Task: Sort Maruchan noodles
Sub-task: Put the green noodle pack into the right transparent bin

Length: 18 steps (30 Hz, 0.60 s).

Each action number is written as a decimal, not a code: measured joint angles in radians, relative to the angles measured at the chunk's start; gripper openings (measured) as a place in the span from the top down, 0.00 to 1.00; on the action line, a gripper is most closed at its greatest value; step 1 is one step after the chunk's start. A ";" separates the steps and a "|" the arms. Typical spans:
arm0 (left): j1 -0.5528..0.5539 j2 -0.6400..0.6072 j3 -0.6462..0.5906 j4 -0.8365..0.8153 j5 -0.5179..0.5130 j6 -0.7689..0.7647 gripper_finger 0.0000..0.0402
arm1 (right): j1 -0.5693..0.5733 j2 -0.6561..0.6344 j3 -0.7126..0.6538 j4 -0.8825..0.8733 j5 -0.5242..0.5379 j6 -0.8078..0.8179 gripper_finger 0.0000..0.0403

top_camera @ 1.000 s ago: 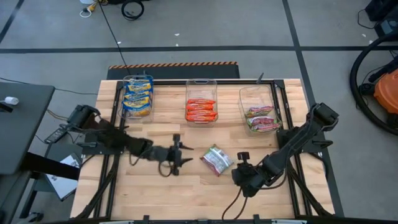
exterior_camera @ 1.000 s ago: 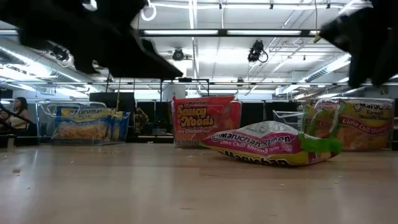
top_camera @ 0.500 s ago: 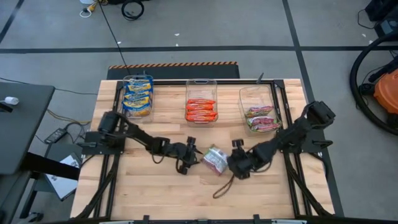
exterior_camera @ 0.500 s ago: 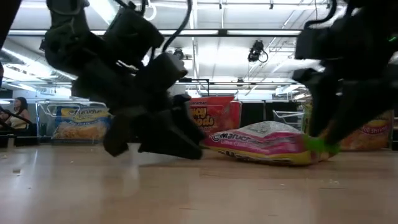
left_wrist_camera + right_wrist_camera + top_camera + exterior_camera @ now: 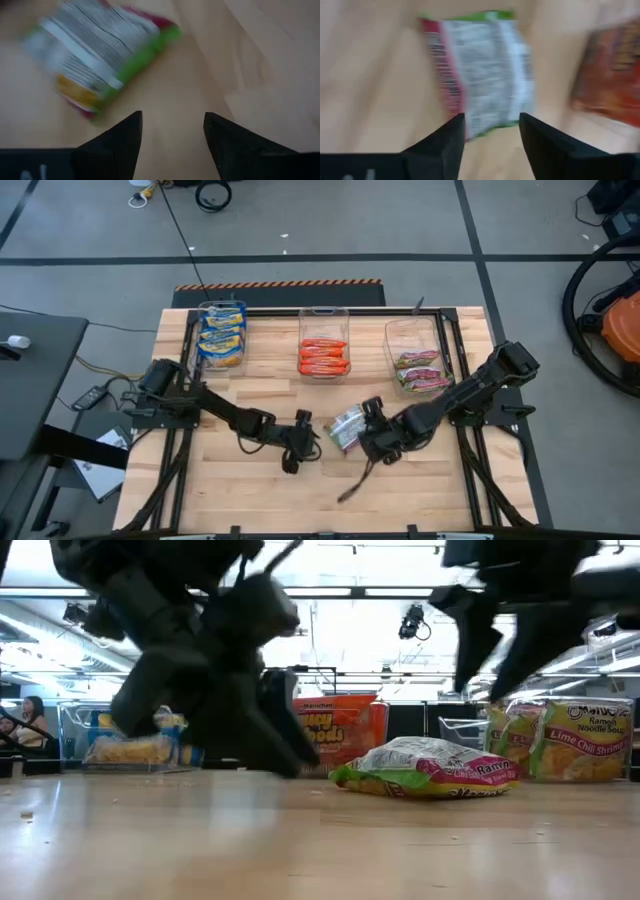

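One silvery-white packet with green and pink edges (image 5: 346, 427) (image 5: 425, 768) lies flat on the wooden table near its middle. My left gripper (image 5: 307, 434) (image 5: 172, 131) is open and low over the table, just left of the packet (image 5: 100, 55). My right gripper (image 5: 367, 434) (image 5: 490, 129) is open just right of the packet (image 5: 480, 65) and stands above its right end in the low view, apart from it. The other packets lie in three clear bins along the far edge: yellow-and-blue (image 5: 222, 335), orange-red (image 5: 323, 357), pink-and-green.
The three clear bins (image 5: 323, 315) stand in a row near the table's far edge, left, middle and right. Black rails (image 5: 455, 350) run along both sides of the table. A cable (image 5: 352, 485) trails from the right arm onto the bare wood near the near edge.
Both grippers have closed in on the loose packet. The left moved toward the table's right edge and came down low. The right moved toward the left and far edges. The packet has turned a little on the table and stays flat.
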 joint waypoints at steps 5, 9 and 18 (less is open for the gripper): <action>0.042 -0.022 0.001 0.145 -0.134 0.037 0.46 | 0.101 0.000 -0.063 0.064 -0.022 0.054 0.41; 0.129 0.014 0.001 0.241 -0.176 0.035 0.46 | 0.154 0.000 -0.142 0.149 0.071 0.064 0.31; 0.189 0.184 0.013 0.390 -0.123 -0.022 0.46 | 0.192 0.002 -0.346 0.475 0.230 -0.127 0.25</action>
